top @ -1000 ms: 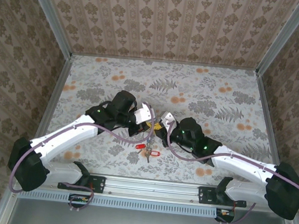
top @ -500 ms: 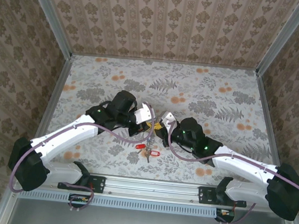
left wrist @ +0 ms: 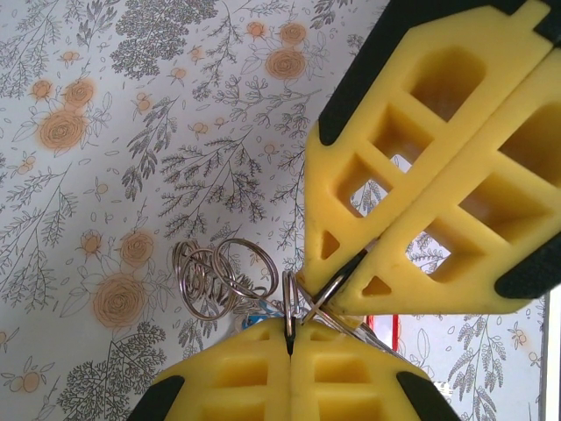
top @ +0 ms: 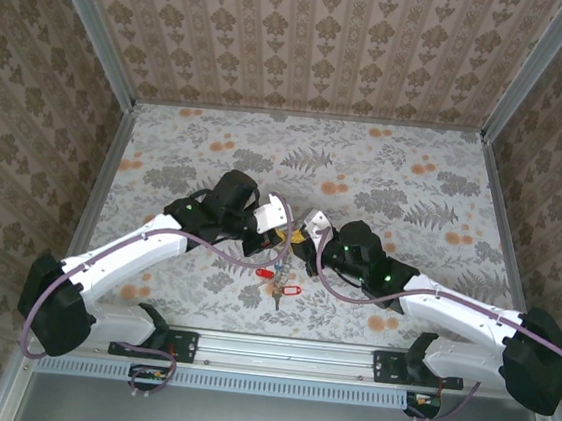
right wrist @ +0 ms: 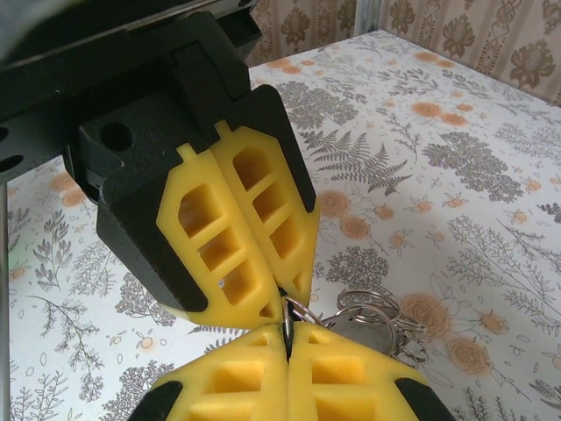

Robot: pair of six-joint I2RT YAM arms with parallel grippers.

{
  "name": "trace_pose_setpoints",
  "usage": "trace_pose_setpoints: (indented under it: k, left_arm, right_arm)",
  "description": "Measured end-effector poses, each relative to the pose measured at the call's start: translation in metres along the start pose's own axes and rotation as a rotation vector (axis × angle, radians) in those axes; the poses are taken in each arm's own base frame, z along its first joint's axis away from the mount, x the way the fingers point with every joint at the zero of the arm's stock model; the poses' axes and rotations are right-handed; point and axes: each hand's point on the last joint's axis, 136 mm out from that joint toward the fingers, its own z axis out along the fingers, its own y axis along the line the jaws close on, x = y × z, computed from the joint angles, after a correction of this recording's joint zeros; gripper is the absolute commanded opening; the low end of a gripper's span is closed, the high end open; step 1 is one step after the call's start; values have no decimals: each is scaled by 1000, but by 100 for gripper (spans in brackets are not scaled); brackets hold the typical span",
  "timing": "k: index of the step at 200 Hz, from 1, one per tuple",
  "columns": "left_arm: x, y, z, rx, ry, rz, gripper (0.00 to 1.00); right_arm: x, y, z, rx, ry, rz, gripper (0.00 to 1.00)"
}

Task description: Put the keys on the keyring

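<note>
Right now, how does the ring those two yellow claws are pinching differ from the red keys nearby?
The keyring is a thin loop of bare grey metal; the keys have red plastic heads. The keyring is pinched by the left gripper and the right gripper, both shut; the keys sit outside both grips, nearer the arm bases. Both lie where the two arms meet.

Shiny metal keyring (left wrist: 298,303), red plastic-headed keys (top: 288,289), matt yellow plastic tool pads (left wrist: 263,399)
</note>
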Motion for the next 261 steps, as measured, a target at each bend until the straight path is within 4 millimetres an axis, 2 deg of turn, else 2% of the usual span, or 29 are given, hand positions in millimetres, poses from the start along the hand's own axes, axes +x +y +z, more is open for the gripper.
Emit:
trace_pose_setpoints:
  k: [58, 113, 131, 150, 181, 226, 261]
  left_arm:
    - [-7, -1, -6, -8, -31, 36, 0]
    - [-11, -4, -16, -36, -87, 106, 0]
    - [-11, -3, -15, -39, -94, 113, 0]
    - [-14, -5, -15, -32, -108, 119, 0]
    - [-20, -9, -20, -21, -154, 137, 0]
    - [-26, -18, -23, 21, -188, 157, 0]
    - [-29, -26, -25, 68, -210, 167, 0]
  right_arm:
    - [7, -9, 0, 49, 30, 28, 0]
    - [0, -10, -1, 40, 18, 81, 0]
    - [0, -11, -1, 31, 18, 99, 14]
    - [-1, -13, -3, 31, 13, 108, 23]
    - [4, -19, -13, 37, 13, 115, 26]
    - [0, -28, -33, 57, 12, 73, 31]
    - [3, -14, -40, -34, 67, -61, 33]
